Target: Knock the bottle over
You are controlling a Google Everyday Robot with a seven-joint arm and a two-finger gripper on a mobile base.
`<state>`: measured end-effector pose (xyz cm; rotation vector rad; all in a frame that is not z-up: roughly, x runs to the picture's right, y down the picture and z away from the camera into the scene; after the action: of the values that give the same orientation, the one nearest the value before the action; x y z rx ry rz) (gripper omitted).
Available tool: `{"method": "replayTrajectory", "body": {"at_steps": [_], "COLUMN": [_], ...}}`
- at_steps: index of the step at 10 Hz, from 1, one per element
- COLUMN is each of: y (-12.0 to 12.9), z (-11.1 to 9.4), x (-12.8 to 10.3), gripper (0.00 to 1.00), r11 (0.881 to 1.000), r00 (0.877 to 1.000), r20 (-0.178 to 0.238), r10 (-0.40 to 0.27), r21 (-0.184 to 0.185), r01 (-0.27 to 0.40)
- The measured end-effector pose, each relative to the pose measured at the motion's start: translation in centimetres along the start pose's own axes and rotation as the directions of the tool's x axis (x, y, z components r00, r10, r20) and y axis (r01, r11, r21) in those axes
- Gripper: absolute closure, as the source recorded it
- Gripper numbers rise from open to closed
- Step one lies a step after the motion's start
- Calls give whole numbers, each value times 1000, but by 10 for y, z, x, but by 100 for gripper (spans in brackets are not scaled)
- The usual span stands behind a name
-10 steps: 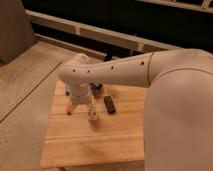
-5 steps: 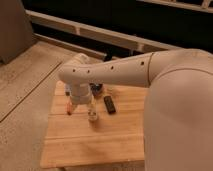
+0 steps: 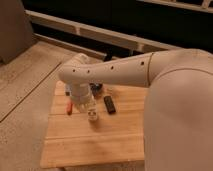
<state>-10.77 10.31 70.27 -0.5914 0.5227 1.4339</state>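
Note:
A small whitish bottle (image 3: 93, 116) with dark print stands upright on the wooden table (image 3: 90, 145), left of centre. My gripper (image 3: 86, 104) hangs at the end of the white arm, directly above and just left of the bottle, well clear of its top. The wrist hides little of the gripper. A flat black block (image 3: 109, 104) lies just right of the bottle. A thin orange-handled tool (image 3: 69, 108) lies just left of the gripper.
A small dark object (image 3: 97, 88) sits behind the wrist near the table's back edge. My large white arm (image 3: 175, 110) covers the table's right side. Speckled floor (image 3: 25, 85) lies to the left, and a dark wall with rails runs behind.

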Motion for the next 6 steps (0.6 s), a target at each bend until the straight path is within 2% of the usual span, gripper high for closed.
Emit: {"method": "replayTrajectory", "body": {"at_steps": [2, 3, 4, 5, 6], "y": [0, -6, -15, -24, -25], "z": [0, 4, 8, 12, 15], "x": [0, 1, 1, -1, -4], "gripper": [100, 100, 100, 100, 100], "r11": [1000, 1000, 998, 992, 988], "r00": [1000, 999, 996, 991, 986], "r20": [-6, -40, -72, -112, -143], "r10": [3, 22, 46, 75, 90], "r21": [1, 21, 56, 108, 139], "r01": [-3, -21, -42, -63, -70]}}
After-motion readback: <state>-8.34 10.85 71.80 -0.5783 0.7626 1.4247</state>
